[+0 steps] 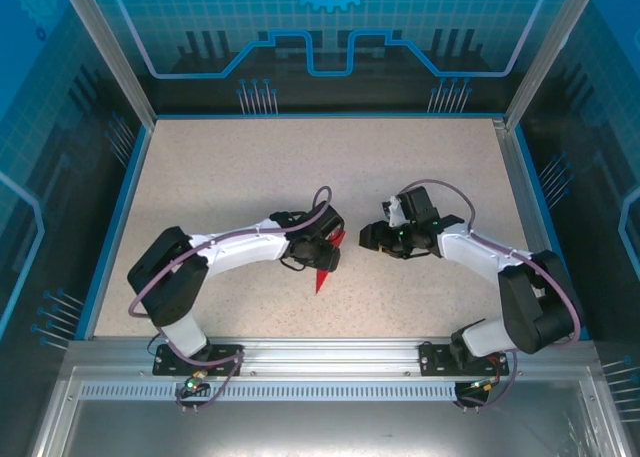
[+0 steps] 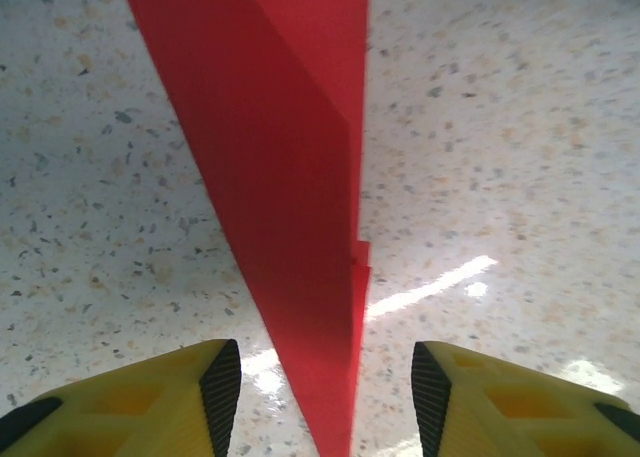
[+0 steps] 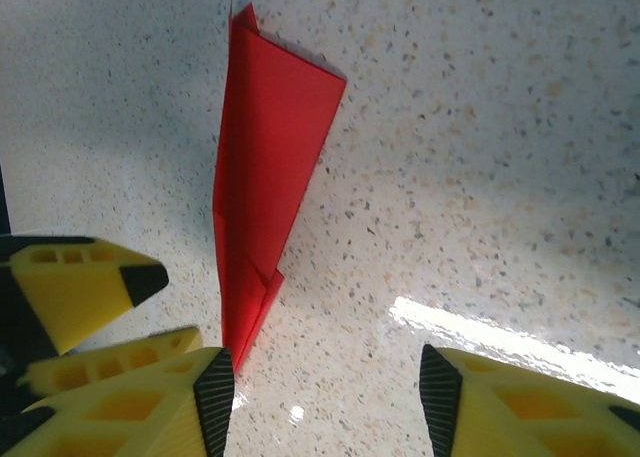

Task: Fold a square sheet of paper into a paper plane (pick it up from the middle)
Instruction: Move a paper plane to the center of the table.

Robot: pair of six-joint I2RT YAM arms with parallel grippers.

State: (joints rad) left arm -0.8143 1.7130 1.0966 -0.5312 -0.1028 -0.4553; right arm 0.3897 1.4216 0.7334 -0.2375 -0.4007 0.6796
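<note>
The square sheet of paper is folded into a slim red paper plane (image 1: 322,275) that lies on the speckled table near the middle front. My left gripper (image 1: 326,245) hovers over it. In the left wrist view the plane (image 2: 290,177) runs between the open jaws of my left gripper (image 2: 326,402), with a gap to each pad. My right gripper (image 1: 374,237) stands just right of the plane, open with nothing between its fingers. In the right wrist view the plane (image 3: 265,167) points toward the left fingertip (image 3: 214,389) of my right gripper (image 3: 326,397), beside the left gripper's yellow fingers (image 3: 80,292).
The speckled table (image 1: 250,167) is bounded by a blue rim and glass walls with metal posts (image 1: 110,47). Both arm bases sit on the metal rail (image 1: 320,357) at the near edge. The grippers stand close together at the table's middle.
</note>
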